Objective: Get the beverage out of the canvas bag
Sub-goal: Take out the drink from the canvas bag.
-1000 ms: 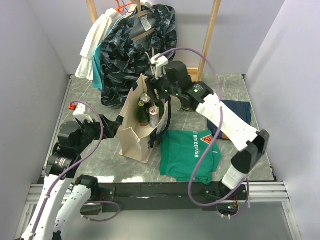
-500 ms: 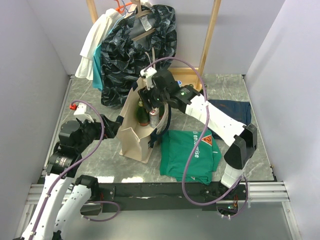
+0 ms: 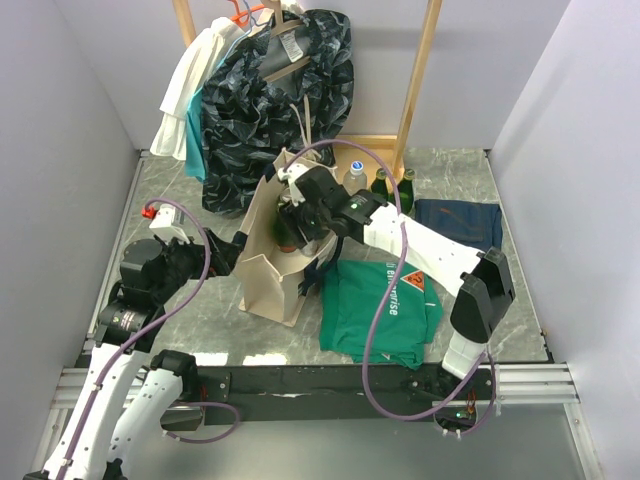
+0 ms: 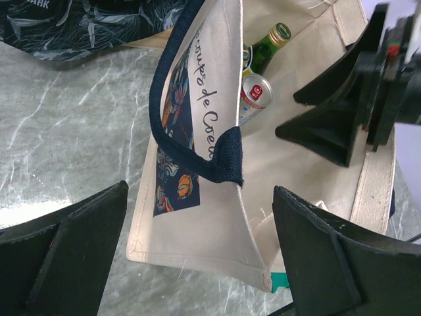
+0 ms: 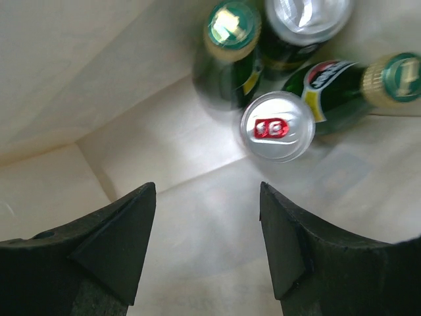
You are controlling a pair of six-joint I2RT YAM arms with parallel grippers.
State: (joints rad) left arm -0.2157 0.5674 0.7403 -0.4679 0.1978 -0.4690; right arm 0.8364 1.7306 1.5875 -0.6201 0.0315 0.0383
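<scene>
The cream canvas bag point(image 3: 262, 262) with navy straps stands upright at the table's middle. Several beverages stand in it: a silver can with a red tab point(image 5: 277, 126) point(image 4: 254, 90), green bottles point(image 5: 230, 31) point(image 4: 273, 38) and a second can top point(image 5: 306, 14). My right gripper point(image 3: 294, 222) point(image 5: 207, 191) is down inside the bag's mouth, open, with only the bag's floor between its fingers; the can stands just ahead of its right finger. My left gripper point(image 3: 222, 252) point(image 4: 200, 197) is open at the bag's left end, its fingers either side of the near wall point(image 4: 197, 217).
Three bottles point(image 3: 380, 180) stand behind the bag by the wooden rack's base. A green T-shirt point(image 3: 380, 305) lies right of the bag and a navy cloth point(image 3: 460, 220) beyond it. Dark patterned and white garments point(image 3: 270, 90) hang on the rack.
My right arm has come down, taking its gripper from above the bag's right rim into the bag. The bottles behind it now show. The left arm has stayed put.
</scene>
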